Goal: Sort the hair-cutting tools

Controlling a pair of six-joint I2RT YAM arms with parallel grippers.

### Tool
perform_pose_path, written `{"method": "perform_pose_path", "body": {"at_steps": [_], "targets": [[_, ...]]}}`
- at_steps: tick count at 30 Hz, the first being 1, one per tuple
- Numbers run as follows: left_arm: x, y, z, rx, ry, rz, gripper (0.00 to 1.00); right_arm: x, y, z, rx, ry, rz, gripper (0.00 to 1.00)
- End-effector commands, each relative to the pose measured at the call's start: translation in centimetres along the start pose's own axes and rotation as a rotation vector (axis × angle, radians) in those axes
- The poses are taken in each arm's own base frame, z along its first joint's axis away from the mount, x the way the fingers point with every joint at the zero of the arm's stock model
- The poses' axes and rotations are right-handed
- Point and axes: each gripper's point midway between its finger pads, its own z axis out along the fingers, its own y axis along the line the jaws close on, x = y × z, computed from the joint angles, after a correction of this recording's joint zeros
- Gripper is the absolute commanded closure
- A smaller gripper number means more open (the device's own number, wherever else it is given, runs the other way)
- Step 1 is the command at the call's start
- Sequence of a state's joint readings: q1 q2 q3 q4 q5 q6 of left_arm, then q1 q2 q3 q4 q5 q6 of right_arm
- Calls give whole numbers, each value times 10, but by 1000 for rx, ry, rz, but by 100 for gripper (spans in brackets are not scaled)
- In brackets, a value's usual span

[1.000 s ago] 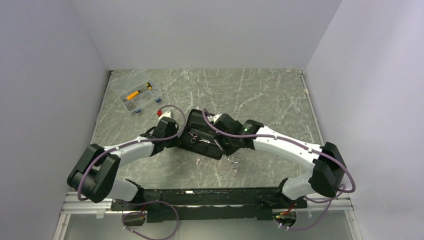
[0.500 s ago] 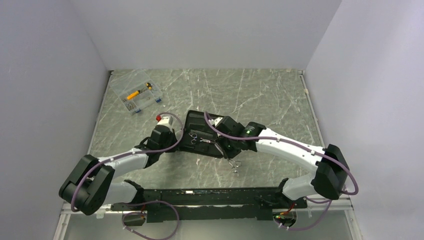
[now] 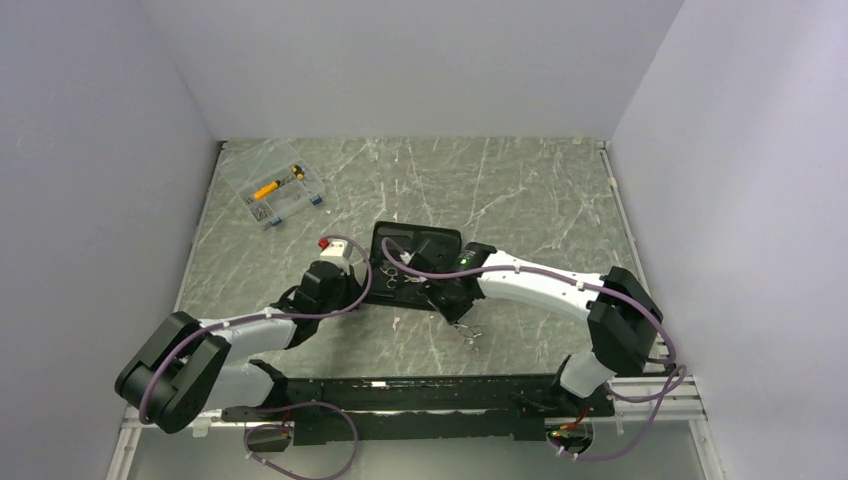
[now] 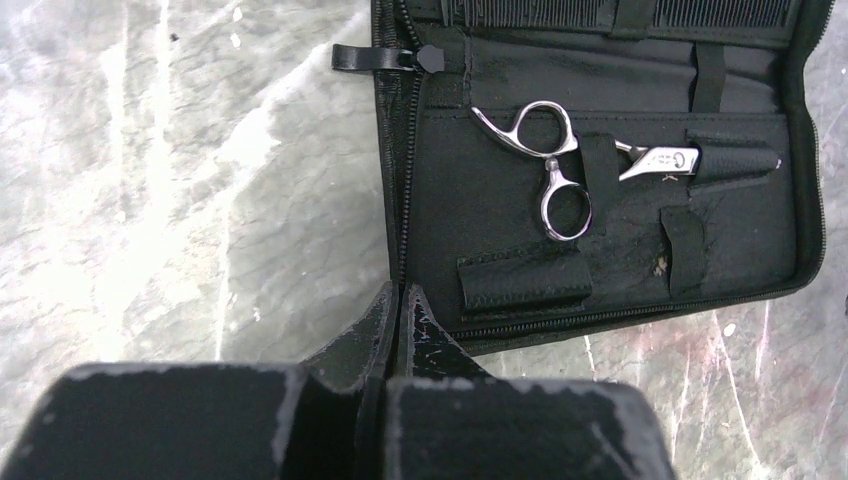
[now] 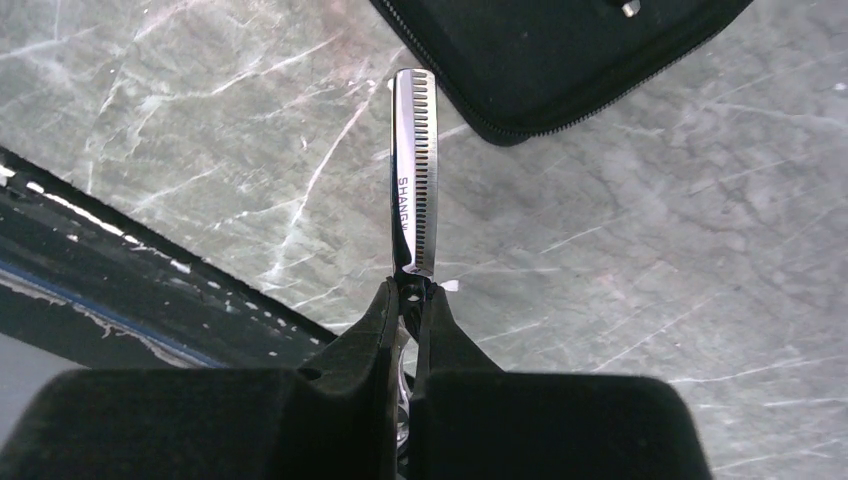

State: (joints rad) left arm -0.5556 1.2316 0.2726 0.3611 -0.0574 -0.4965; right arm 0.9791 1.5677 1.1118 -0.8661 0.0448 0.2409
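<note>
Left gripper (image 4: pixel 400 300) is at the corner of the open black zip case (image 4: pixel 500 215), jaws clenched empty. Silver ring-handled scissors (image 4: pixel 555 170) lie stowed inside. Right gripper (image 5: pixel 410 290) jaws grasp the toothed silver thinning scissors (image 5: pixel 413 170), judged next for stowing.

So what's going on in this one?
The right gripper is shut on a pair of toothed thinning scissors beside the open black zip case. The other scissors are tucked into the case, with a black comb along one edge. The left gripper is shut and empty by the case's edge.
</note>
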Motion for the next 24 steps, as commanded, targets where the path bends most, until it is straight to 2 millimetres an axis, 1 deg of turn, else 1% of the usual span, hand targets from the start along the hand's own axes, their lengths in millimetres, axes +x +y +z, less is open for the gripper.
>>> {"method": "perform_pose_path", "body": {"at_steps": [1, 4, 6, 10, 14, 17, 20, 22, 23, 24], "targets": [[17, -11, 1, 53, 68, 79, 100, -14, -15, -14, 84, -47, -54, 100], [19, -12, -3, 66, 57, 91, 100, -16, -22, -16, 116, -61, -88, 100], [19, -14, -7, 77, 40, 95, 100, -19, -23, -19, 116, -73, -110, 100], [21, -17, -15, 90, 19, 121, 100, -12, -14, -20, 38, -51, -218, 100], [23, -23, -18, 73, 25, 160, 100, -16, -22, -26, 82, -73, -214, 100], [17, -20, -17, 29, 17, 164, 100, -20, -20, -28, 74, -88, -195, 100], [5, -17, -18, -15, -11, 136, 100, -23, -21, -27, 79, -104, -168, 100], [-4, -16, -21, -47, -29, 110, 95, -24, -24, -28, 100, -116, -139, 100], [-8, -17, -23, -46, -43, 104, 88, -25, -25, -29, 100, -123, -125, 100], [-12, -17, -25, -54, -54, 92, 77, -26, -26, -31, 102, -135, -107, 100]]}}
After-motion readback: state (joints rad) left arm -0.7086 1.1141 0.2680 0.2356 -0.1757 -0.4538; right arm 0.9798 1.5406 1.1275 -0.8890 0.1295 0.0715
